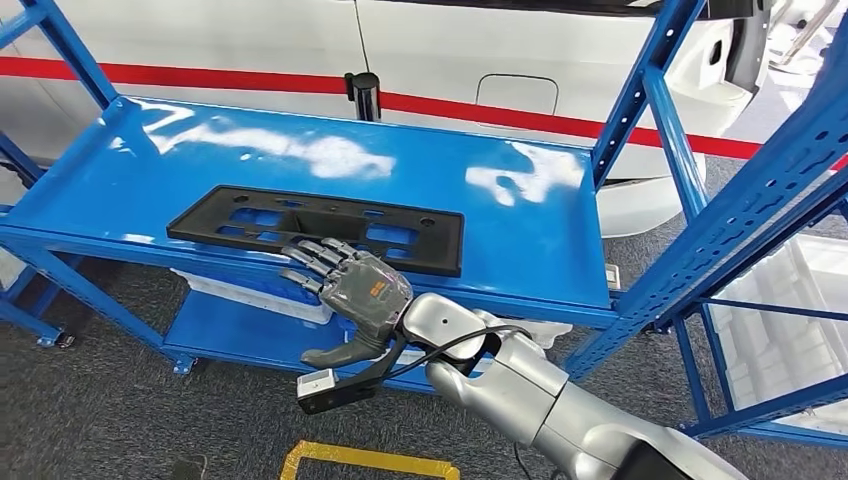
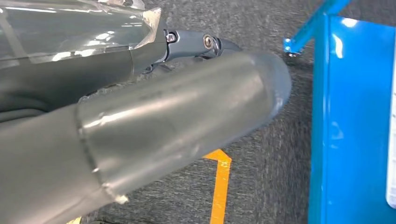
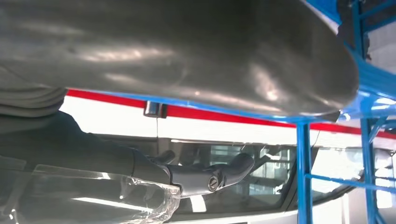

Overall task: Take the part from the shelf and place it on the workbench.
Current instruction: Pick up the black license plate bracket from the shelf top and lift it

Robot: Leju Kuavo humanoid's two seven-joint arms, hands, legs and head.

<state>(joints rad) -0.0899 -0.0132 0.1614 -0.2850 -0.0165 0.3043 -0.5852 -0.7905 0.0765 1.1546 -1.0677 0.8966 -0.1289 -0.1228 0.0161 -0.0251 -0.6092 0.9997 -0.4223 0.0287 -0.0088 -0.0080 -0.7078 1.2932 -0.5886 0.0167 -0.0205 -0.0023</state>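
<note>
A flat black plastic part point(image 1: 320, 225) with several cut-outs lies on the blue shelf board point(image 1: 520, 230), near its front edge. My right hand point(image 1: 355, 290) reaches in from below right. Its fingers point(image 1: 312, 255) lie spread over the part's front edge, while the thumb point(image 1: 335, 352) hangs below the board's lip. Nothing is gripped. In the right wrist view the thumb point(image 3: 187, 60) looms large with a dark finger point(image 3: 210, 175) beneath it. My left hand point(image 2: 140, 130) hangs over the grey floor beside the shelf, fingers straight and holding nothing.
A white car point(image 1: 450, 60) behind a red barrier belt stands behind the shelf, with a black post point(image 1: 363, 97) at the board's back edge. Blue uprights point(image 1: 640, 90) frame the right side. White items point(image 1: 250, 295) sit on the lower board. Yellow floor tape point(image 1: 370, 462) lies below.
</note>
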